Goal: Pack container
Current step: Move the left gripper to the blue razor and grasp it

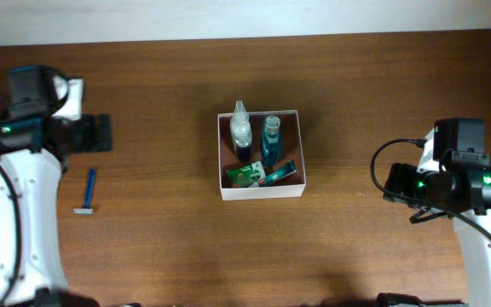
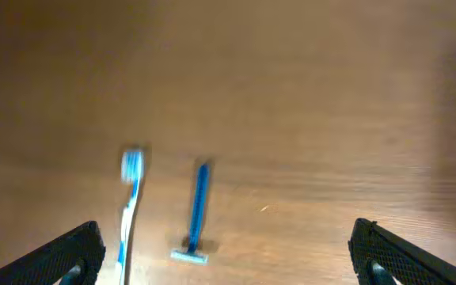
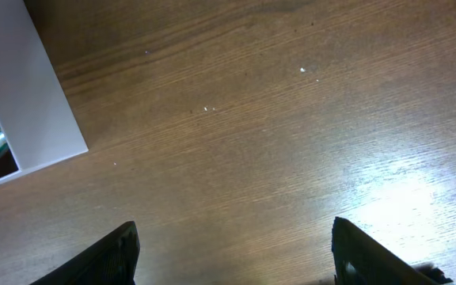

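Note:
The container (image 1: 262,192), a square shallow white-walled box, sits mid-table. It holds a clear spray bottle (image 1: 241,132), a teal bottle (image 1: 270,141), a green pack (image 1: 248,176) and a small teal tube (image 1: 281,171). A blue razor (image 1: 88,192) lies on the table at the left. In the left wrist view the razor (image 2: 196,210) lies beside a blue-and-white toothbrush (image 2: 129,206). My left gripper (image 1: 101,134) (image 2: 228,261) is open and empty, above and short of them. My right gripper (image 1: 392,183) (image 3: 232,253) is open and empty, right of the container's wall (image 3: 30,95).
Brown wooden table (image 1: 373,85). A pale wall strip runs along the far edge. The toothbrush does not show in the overhead view, where my white left arm (image 1: 24,222) covers that area.

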`<action>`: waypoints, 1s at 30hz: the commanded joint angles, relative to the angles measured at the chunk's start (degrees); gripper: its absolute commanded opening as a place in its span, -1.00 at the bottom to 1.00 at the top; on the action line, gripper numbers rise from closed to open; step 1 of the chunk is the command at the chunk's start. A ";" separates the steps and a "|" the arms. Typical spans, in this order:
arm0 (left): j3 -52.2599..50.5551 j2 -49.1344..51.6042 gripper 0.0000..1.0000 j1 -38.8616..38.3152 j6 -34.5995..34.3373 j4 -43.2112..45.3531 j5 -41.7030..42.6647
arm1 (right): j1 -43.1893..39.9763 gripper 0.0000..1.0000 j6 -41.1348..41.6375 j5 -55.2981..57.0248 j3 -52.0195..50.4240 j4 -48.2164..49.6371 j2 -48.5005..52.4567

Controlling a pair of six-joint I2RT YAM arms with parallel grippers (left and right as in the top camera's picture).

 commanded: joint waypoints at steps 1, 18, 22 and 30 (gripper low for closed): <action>-2.27 7.04 0.99 5.22 -2.03 0.15 2.54 | -0.33 0.40 0.24 -0.33 -0.13 -0.09 -0.33; -2.38 31.32 0.99 8.09 -1.97 1.11 5.99 | -0.33 0.40 0.22 -0.31 -0.13 -0.04 -0.33; -2.43 32.35 0.98 8.09 -1.97 1.27 5.99 | -0.33 0.41 0.22 -0.31 -0.13 -0.04 -0.33; -2.47 32.83 0.15 8.09 -1.97 0.92 6.01 | -0.33 0.40 0.22 -0.31 -0.13 -0.04 -0.33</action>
